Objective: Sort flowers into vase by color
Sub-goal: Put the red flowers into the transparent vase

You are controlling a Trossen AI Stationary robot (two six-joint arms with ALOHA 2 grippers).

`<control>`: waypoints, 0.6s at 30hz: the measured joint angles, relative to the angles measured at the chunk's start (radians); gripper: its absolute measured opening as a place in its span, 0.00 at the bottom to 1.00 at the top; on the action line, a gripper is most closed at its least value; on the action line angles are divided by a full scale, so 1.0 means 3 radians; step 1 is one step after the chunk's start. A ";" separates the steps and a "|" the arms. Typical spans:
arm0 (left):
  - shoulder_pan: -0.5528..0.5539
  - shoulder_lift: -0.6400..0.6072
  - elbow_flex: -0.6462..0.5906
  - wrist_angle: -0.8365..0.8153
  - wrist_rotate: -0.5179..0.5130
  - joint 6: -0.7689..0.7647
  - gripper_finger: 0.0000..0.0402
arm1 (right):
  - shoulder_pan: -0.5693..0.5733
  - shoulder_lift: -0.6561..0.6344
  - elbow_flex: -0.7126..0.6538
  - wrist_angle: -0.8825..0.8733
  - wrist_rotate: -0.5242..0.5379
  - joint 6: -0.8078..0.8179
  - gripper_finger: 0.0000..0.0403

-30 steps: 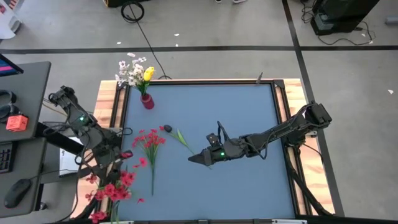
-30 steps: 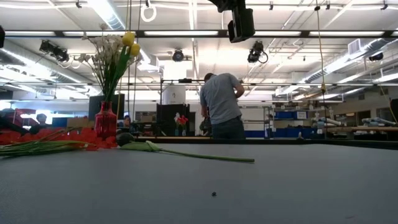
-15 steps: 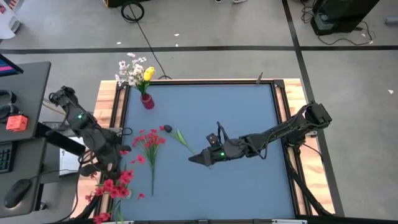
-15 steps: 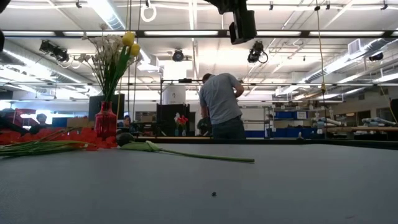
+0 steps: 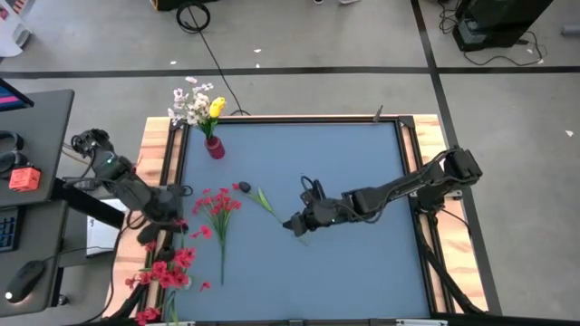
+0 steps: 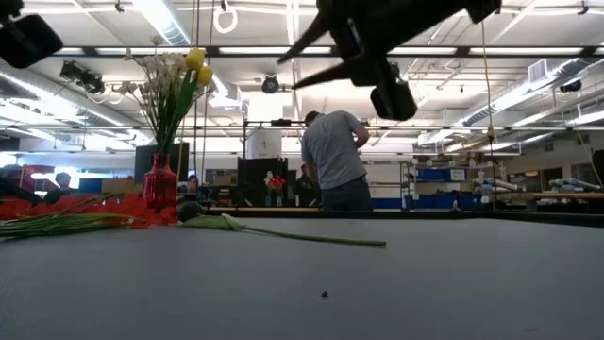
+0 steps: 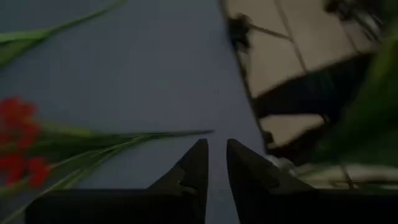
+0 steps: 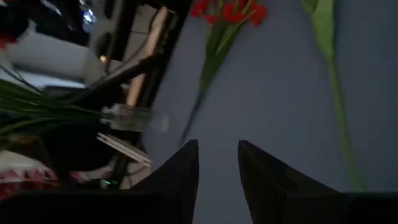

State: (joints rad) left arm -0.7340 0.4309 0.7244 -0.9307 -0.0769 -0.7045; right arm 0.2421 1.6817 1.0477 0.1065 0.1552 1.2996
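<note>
The red vase (image 5: 215, 148) (image 6: 159, 184) stands near the table's far left corner and holds white blossoms (image 5: 188, 104) and a yellow tulip (image 5: 217, 108). A red spray (image 5: 217, 203) (image 8: 227, 11) lies flat on the table, its stem pointing to the near edge. Beside it lies the dark-bud flower (image 5: 243, 187) (image 6: 192, 212), its stem running toward my right gripper (image 5: 290, 225) (image 6: 288, 71) (image 8: 217, 149), which hovers open and empty above the stem's end. My left gripper (image 5: 172, 220) (image 7: 212, 149) is at the table's left edge, narrowly open and empty, near the red spray.
More red flowers (image 5: 165, 273) stand in a clear glass vase at the table's near left corner. A desk with a keyboard and mouse (image 5: 23, 276) stands left of the table. In the low view a person (image 6: 335, 161) stands far behind the table. The table's right half (image 5: 362, 263) is bare.
My right gripper has come down and drawn back a little toward the table's right, now showing in the low view with its fingers apart. My left arm has shifted slightly toward the far edge. The flowers on the table have stayed where they were.
</note>
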 joint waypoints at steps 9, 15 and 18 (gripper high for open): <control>0.0473 0.0094 0.0141 -0.0051 -0.0712 -0.0453 0.15 | -0.0545 0.0007 0.0001 -0.0272 -0.0567 -0.0981 0.30; 0.0941 0.0588 0.0128 0.0092 -0.0722 -0.0639 0.15 | -0.0827 0.0010 0.0001 -0.0449 -0.0954 -0.1712 0.30; 0.1191 0.0788 0.0123 0.0290 -0.0722 -0.0652 0.18 | -0.0917 0.0010 0.0001 -0.0490 -0.1059 -0.2029 0.30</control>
State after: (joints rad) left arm -0.3768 0.6672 0.7612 -0.8438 -0.2935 -0.9002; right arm -0.0331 1.6848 1.0481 -0.0403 -0.1624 0.6909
